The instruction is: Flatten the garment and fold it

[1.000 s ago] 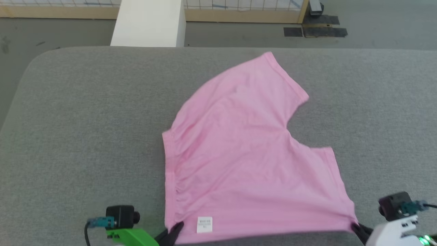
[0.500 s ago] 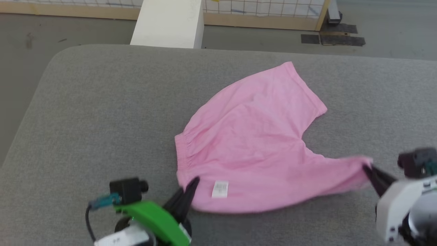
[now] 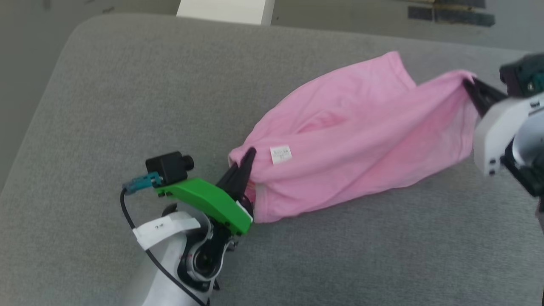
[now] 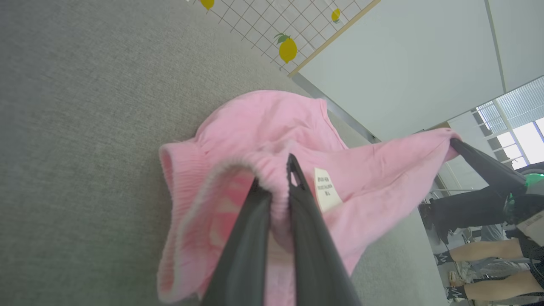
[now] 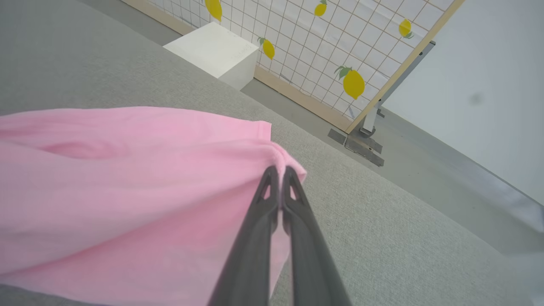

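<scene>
The left claw (image 3: 248, 158) was clamped on the gathered waistband of the shorts (image 3: 352, 136), just beside the white label (image 3: 280, 154). The right claw (image 3: 468, 83) was pinched shut on a leg corner. Between them the shorts hung in a slack fold, their far side resting on the grey cushion (image 3: 106, 93).

The thin cloth could slip from either pinch if the claws pulled apart. The lower layer might also bunch when laid over.

The left forearm (image 3: 165, 263) rose from the near edge, angled up and right. The right wrist (image 3: 497, 127) sat raised at the right edge, aimed left.
</scene>
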Robot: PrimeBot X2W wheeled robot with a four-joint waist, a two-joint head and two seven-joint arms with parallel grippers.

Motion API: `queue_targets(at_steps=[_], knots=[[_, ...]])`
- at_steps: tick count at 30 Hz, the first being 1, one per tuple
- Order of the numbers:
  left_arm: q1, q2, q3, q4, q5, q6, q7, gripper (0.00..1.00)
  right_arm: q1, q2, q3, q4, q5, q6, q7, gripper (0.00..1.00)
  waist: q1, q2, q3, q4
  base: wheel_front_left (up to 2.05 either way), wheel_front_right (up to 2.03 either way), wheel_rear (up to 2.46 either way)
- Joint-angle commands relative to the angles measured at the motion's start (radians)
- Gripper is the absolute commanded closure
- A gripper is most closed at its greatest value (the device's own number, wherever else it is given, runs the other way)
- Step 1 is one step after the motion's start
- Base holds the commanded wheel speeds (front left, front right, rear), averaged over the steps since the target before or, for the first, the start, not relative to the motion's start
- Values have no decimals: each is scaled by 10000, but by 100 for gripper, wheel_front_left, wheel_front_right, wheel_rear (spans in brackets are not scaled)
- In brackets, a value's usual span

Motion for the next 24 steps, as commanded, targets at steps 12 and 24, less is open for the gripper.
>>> queue_targets(at_steps=[12,24], knots=[[-1999,-290,-136,1716,327,-91,-1661,100,-3436,-74,1614,3824,222,-17,-950,100,0,-1,1979,1081,0,0,0],[-2542,-339,-879,2196,33,96,-2007,100,-5306,-139,2924,6220,573,-17,-860,100,0,-1,2560,1523,0,0,0]])
